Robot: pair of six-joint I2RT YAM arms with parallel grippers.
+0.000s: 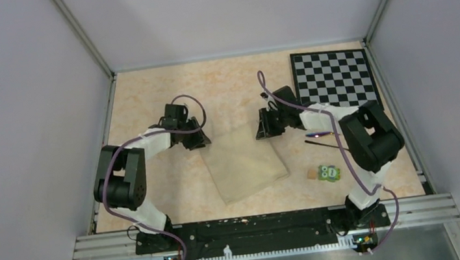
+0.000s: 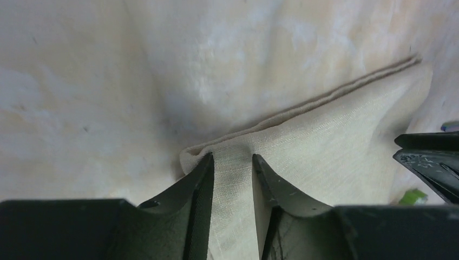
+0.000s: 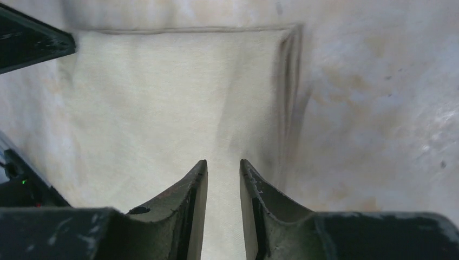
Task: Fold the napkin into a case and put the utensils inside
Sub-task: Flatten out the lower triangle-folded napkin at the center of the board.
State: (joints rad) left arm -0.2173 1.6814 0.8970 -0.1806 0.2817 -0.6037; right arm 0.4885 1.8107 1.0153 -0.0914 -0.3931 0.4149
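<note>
The beige napkin (image 1: pixel 247 164) lies folded in layers on the tan table between the two arms. My left gripper (image 1: pixel 199 143) is down at its far left corner. In the left wrist view the left gripper (image 2: pixel 233 158) has its jaws a little apart, straddling the napkin (image 2: pixel 335 141), whose corner curls up by the left fingertip. My right gripper (image 1: pixel 265 132) is at the far right corner. There the right gripper (image 3: pixel 223 162) is open just over the napkin (image 3: pixel 162 97). The utensils lie right of the cloth: a purple-tinted one (image 1: pixel 319 135) and a thin dark one (image 1: pixel 326 145).
A black-and-white chessboard (image 1: pixel 334 79) sits at the far right. A small green block with white dots (image 1: pixel 330 172) and a tiny tan piece (image 1: pixel 311 174) lie near the right arm. Grey walls enclose the table on three sides.
</note>
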